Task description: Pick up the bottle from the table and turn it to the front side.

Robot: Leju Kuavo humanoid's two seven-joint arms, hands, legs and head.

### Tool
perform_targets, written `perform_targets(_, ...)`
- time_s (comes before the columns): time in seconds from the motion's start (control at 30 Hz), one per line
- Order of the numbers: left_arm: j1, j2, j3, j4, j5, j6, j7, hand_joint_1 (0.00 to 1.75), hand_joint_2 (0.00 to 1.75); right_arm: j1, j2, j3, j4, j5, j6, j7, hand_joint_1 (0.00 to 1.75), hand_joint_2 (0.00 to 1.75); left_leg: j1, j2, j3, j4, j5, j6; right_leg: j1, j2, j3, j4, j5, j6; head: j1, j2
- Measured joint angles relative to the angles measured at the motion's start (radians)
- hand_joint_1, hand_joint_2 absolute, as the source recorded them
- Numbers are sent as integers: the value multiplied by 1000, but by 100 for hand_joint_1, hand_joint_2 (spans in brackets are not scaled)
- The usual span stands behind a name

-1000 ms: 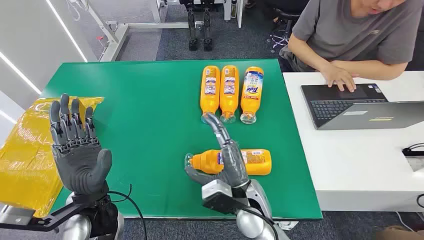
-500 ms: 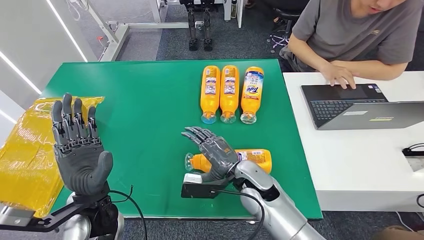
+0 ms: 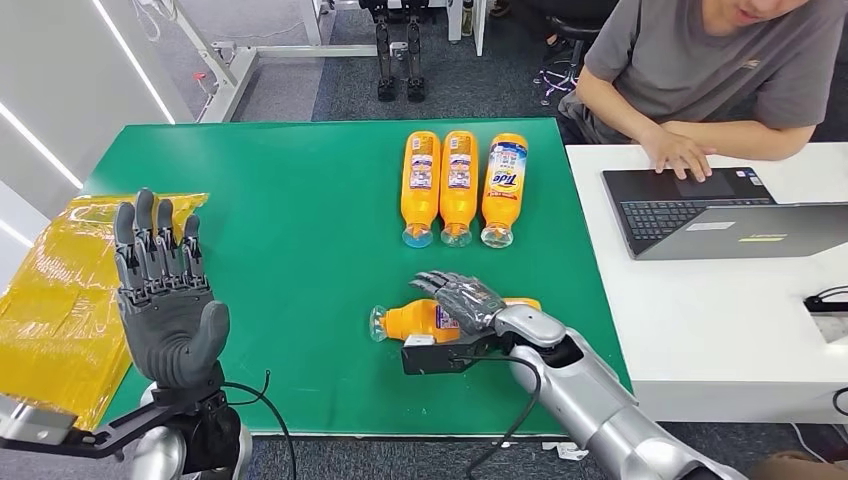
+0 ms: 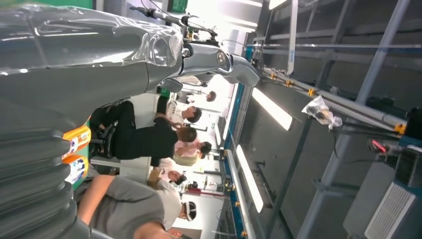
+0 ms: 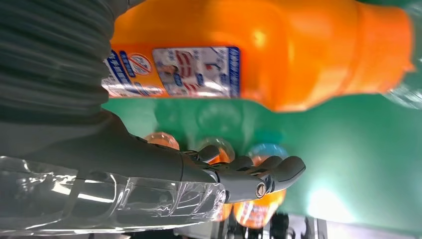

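Nearest, at the left, the left hand (image 3: 165, 300) is raised upright with its palm facing the camera and its fingers spread apart, holding nothing. Beside it, at the left edge of the green table (image 3: 290, 230), lies a yellow wrapped package (image 3: 55, 310).

At the near middle of the table the bottle (image 3: 425, 322) lies on its side, orange, with its clear cap pointing left and its base to the right. The right hand (image 3: 465, 300) lies over the bottle's middle, palm down, fingers stretched across it toward the far left. In the right wrist view the bottle (image 5: 259, 55) fills the space just beside the palm with a printed label facing out, while the fingers (image 5: 239, 174) stand apart from the bottle with green table between them; the hand is spread and grips nothing.

Farther off, at the far middle of the table, three orange bottles (image 3: 460, 187) lie side by side, caps toward the near edge.

To the right stands a white desk (image 3: 720, 320) with an opened laptop (image 3: 700, 210). At the far right a person in a grey shirt (image 3: 700, 70) leans over it, one hand resting on the laptop.
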Motion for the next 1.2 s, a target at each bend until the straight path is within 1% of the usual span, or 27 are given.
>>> perform_targets(0.1,-1,0,0,4,3,12,0,0,175,-34,-9,12,39,-6,32,-1,0,175,0,0,0,0,0,0,0,0,0,0,0,0,0,0)
perform_targets(0.23,-1,0,0,10,11,26,0,0,175,-85,-18,34,100,-23,108,-7,0,175,0,0,0,0,0,0,0,0,0,0,1,0,0,0)
perform_targets(0.43,-2,0,-1,20,17,36,0,0,175,-130,-29,71,170,-30,166,-5,0,175,0,0,0,1,0,0,0,0,0,0,1,1,0,0)
perform_targets(0.6,-3,0,-1,24,19,40,0,0,175,-151,-40,100,204,-29,175,7,0,175,0,0,0,1,0,0,0,0,0,0,1,1,0,0)
perform_targets(0.8,-4,0,-2,32,22,42,0,0,175,-167,-49,120,229,-35,175,19,0,175,0,0,0,1,0,0,0,0,0,0,1,1,0,0)
perform_targets(1.03,-11,0,-2,48,29,34,0,0,175,-186,-73,132,255,-41,170,47,0,175,0,0,0,2,0,0,0,1,0,0,2,2,0,0)
perform_targets(1.07,-15,0,-2,52,30,31,0,0,175,-188,-77,135,257,-42,166,52,36,175,0,0,0,2,0,0,0,1,0,0,2,2,0,0)
perform_targets(1.17,-24,0,-2,61,32,21,0,0,175,-190,-88,142,263,-46,151,60,155,175,0,0,0,3,0,0,0,1,0,0,2,2,0,0)
perform_targets(1.2,-27,0,-2,64,33,17,0,0,175,-190,-92,144,264,-47,145,60,161,175,0,1,0,3,0,0,0,1,0,0,2,3,0,0)
